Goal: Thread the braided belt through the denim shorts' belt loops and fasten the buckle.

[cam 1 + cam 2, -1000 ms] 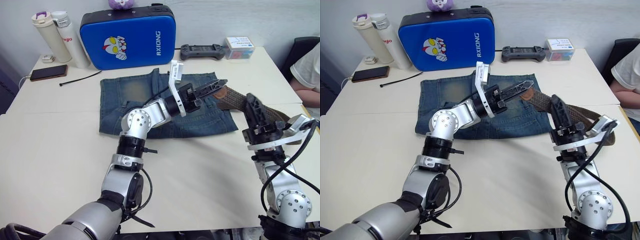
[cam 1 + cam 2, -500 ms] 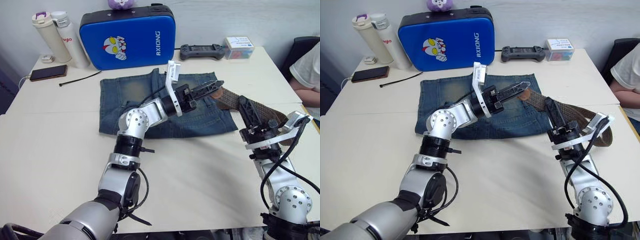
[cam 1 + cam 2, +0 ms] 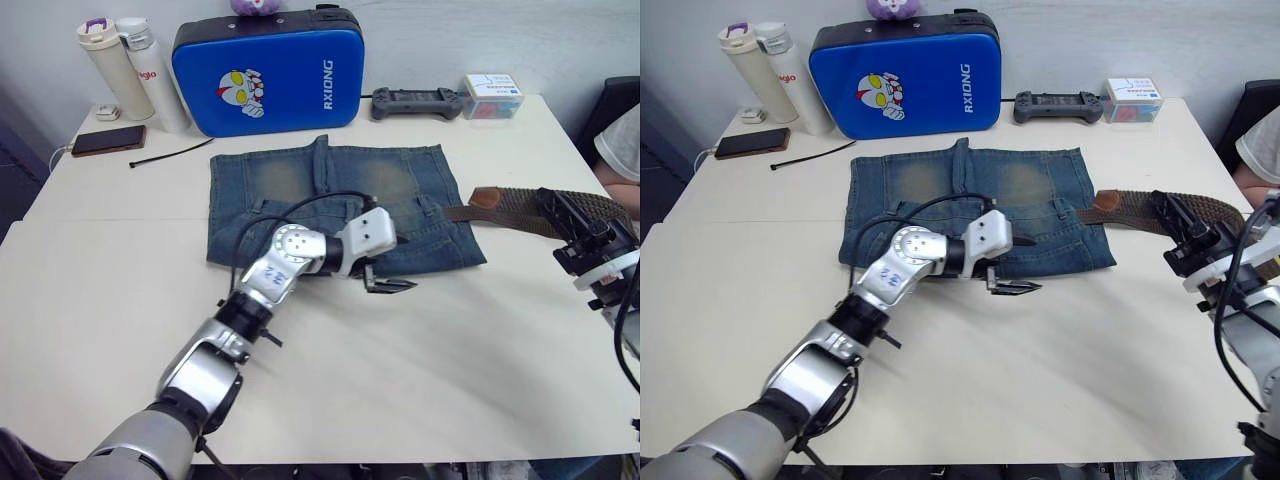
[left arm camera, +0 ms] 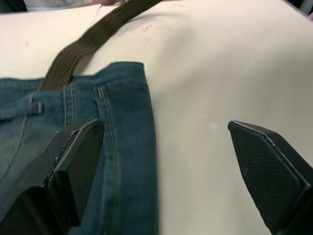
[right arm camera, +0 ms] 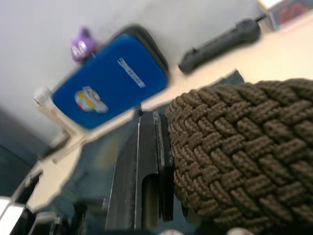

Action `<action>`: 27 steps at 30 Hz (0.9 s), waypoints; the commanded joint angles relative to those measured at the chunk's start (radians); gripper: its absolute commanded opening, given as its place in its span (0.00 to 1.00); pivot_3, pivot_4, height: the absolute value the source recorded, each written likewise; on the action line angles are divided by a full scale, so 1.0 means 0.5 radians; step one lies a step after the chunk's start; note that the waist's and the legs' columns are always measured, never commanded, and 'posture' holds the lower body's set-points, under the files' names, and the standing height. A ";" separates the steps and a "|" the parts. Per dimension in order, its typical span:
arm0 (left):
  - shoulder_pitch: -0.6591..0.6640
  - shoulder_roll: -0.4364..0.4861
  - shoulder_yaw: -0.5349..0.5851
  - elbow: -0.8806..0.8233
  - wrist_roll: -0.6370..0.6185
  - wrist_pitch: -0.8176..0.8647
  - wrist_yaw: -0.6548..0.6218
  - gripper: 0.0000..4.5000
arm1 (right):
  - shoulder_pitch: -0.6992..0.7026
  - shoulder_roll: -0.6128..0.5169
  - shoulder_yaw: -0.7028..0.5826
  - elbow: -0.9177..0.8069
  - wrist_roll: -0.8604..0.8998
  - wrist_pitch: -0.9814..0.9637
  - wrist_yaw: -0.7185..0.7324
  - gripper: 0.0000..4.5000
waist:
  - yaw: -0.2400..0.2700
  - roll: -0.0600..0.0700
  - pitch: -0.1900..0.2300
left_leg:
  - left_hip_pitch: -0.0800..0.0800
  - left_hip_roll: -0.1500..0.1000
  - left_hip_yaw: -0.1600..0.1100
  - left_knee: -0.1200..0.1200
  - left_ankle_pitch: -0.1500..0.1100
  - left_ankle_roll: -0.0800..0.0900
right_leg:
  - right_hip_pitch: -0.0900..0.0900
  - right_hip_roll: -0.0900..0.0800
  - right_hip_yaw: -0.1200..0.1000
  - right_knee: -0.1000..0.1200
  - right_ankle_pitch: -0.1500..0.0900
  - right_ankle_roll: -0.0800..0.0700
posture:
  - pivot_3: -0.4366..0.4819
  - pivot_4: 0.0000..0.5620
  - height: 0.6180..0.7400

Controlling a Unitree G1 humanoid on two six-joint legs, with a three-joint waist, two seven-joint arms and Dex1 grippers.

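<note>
A pale cream table (image 3: pixel 420 350) is seen, made of two tops joined along a seam, set against a plain light grey wall (image 3: pixel 560 35). Even, soft light is cast over the surface. A dark floor (image 3: pixel 15 150) is glimpsed beyond the table's left edge.

The blue case (image 3: pixel 265 68) reads "RXIONG"; the left arm (image 3: pixel 272 273) bears "22".
</note>
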 commanded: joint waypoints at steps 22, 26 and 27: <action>0.062 0.016 -0.061 0.338 0.207 -0.833 -0.810 0.02 | 0.627 -0.331 -0.503 -0.458 0.524 0.241 -0.117 0.00 | -0.012 -0.017 0.002 | -0.005 0.003 0.010 0.010 -0.008 0.013 | 0.001 0.000 0.006 0.002 0.005 0.009 | 0.48 0.27 1.00; 0.391 0.306 -0.089 -0.326 0.134 -0.515 -1.013 0.02 | 0.625 -0.343 -0.423 -0.418 0.553 0.241 -0.106 0.00 | -0.022 -0.017 0.002 | -0.005 0.003 0.008 0.012 -0.008 0.013 | 0.001 0.000 0.006 -0.001 0.006 0.009 | 0.48 0.27 1.00; 0.481 0.382 -0.097 -0.495 0.110 -0.401 -1.056 0.02 | 0.620 -0.334 -0.407 -0.414 0.579 0.235 -0.111 0.00 | -0.027 -0.016 0.001 | -0.005 0.003 0.008 0.012 -0.008 0.013 | 0.001 0.000 0.006 -0.001 0.006 0.009 | 0.48 0.27 1.00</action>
